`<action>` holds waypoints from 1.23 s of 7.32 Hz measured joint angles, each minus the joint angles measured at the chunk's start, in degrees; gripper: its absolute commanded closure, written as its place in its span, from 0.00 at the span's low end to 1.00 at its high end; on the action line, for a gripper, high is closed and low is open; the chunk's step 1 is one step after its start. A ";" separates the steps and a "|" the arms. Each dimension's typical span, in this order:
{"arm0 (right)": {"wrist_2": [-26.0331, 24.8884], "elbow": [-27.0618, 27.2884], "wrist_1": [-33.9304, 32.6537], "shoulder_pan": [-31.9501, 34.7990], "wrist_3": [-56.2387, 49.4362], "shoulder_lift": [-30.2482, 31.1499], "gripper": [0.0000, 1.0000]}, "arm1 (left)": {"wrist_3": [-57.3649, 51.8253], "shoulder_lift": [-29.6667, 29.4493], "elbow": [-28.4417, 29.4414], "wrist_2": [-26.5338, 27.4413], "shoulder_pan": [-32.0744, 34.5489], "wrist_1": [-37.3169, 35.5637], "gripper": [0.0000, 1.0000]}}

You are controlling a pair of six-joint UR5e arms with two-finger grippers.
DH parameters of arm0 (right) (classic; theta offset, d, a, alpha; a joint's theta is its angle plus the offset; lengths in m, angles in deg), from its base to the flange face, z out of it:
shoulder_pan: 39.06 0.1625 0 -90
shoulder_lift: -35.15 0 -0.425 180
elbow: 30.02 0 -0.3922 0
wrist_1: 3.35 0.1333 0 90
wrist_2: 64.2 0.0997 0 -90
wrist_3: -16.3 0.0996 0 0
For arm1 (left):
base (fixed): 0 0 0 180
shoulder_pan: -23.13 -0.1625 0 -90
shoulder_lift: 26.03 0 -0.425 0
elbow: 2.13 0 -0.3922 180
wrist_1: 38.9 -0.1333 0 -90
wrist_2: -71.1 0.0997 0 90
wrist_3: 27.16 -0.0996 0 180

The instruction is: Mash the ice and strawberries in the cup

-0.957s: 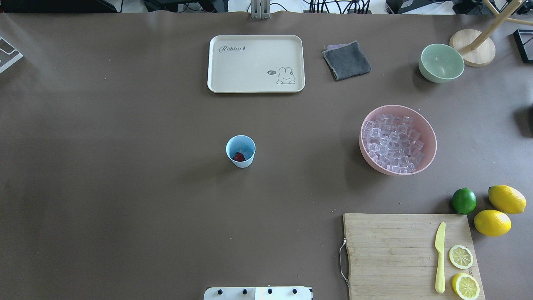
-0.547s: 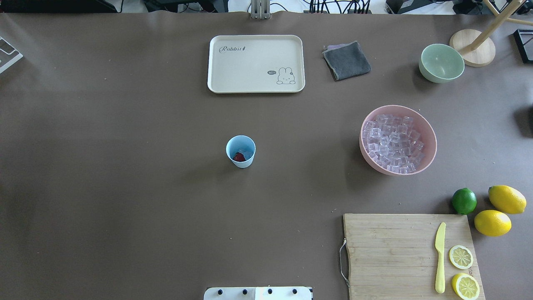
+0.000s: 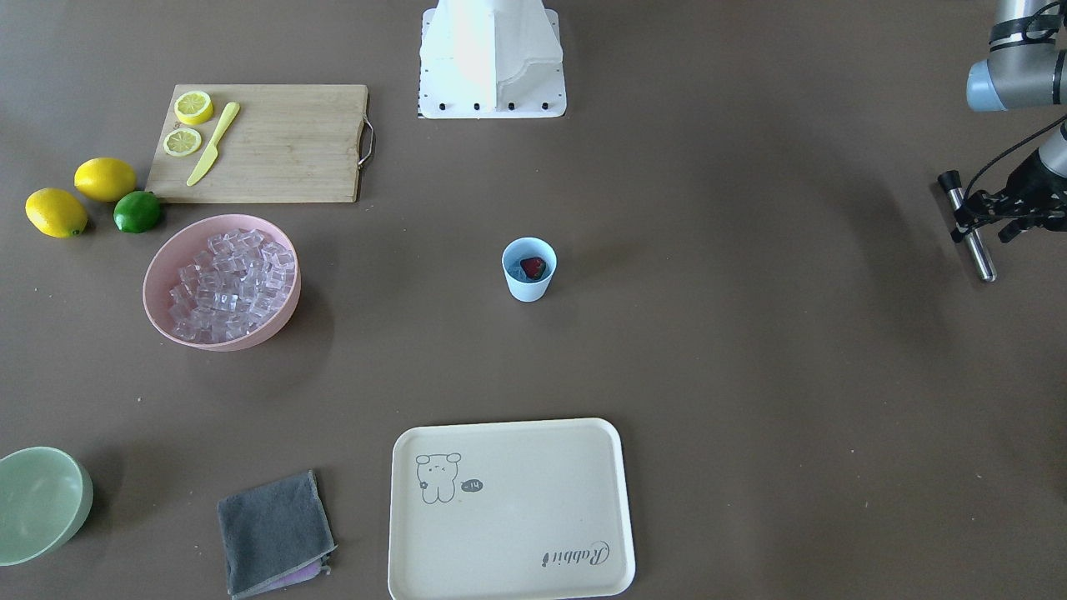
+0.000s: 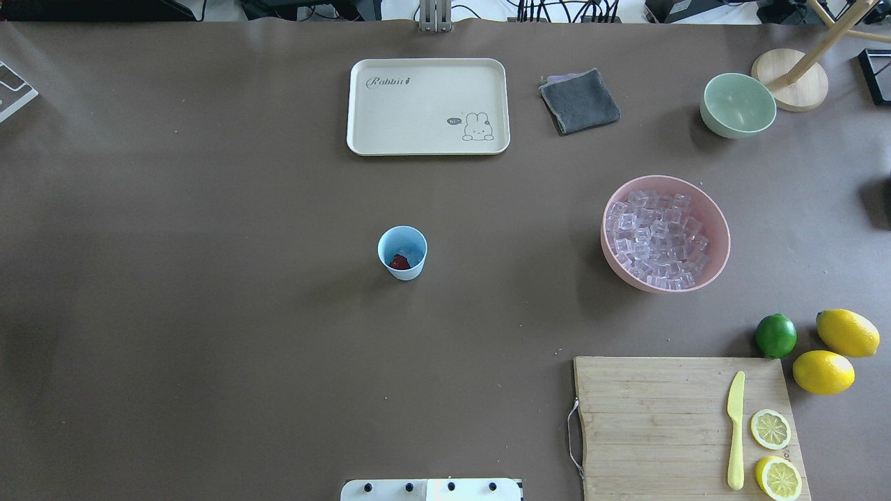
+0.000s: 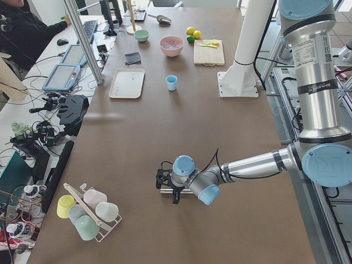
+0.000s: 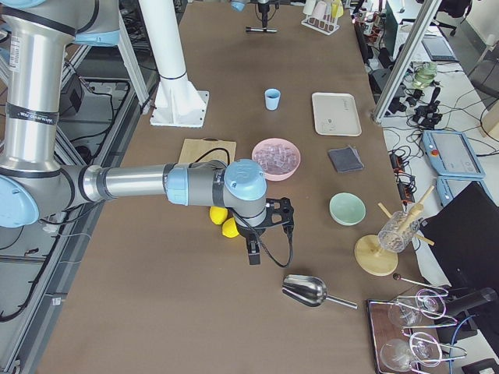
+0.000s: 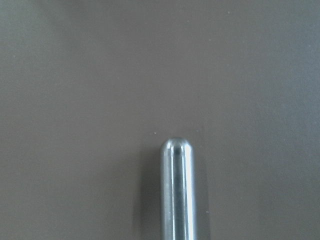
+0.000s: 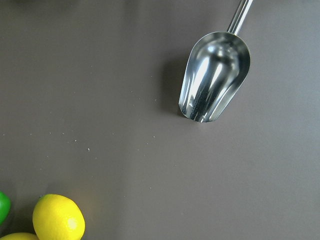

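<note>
The pale blue cup [image 4: 402, 252] stands upright mid-table, also in the front view [image 3: 528, 268]. Inside it lie a red strawberry [image 4: 399, 262] and a few clear ice cubes [image 4: 411, 250]. More ice [image 4: 658, 240] fills the pink bowl [image 4: 726, 240]. My left gripper [image 3: 971, 223] is far from the cup at the table's left end, closing on a metal muddler rod [image 3: 977, 250], which fills the left wrist view [image 7: 176, 190] close over the table. My right gripper [image 6: 253, 251] hangs beyond the lemons near a metal scoop [image 8: 212, 80]; it is open.
A cream tray [image 4: 428, 106], a grey cloth [image 4: 579, 101] and a pale green bowl [image 4: 738, 104] lie at the far side. A cutting board [image 4: 654, 424] with a yellow knife and lemon halves, a lime [image 4: 775, 335] and two lemons [image 4: 823, 371] are at the near right.
</note>
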 measured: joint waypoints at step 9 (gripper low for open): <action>-0.01 0.25 0.00 0.42 -0.01 -0.09 0.01 | -3.54 -12.05 -7.37 3.36 -1.00 -1.19 0.70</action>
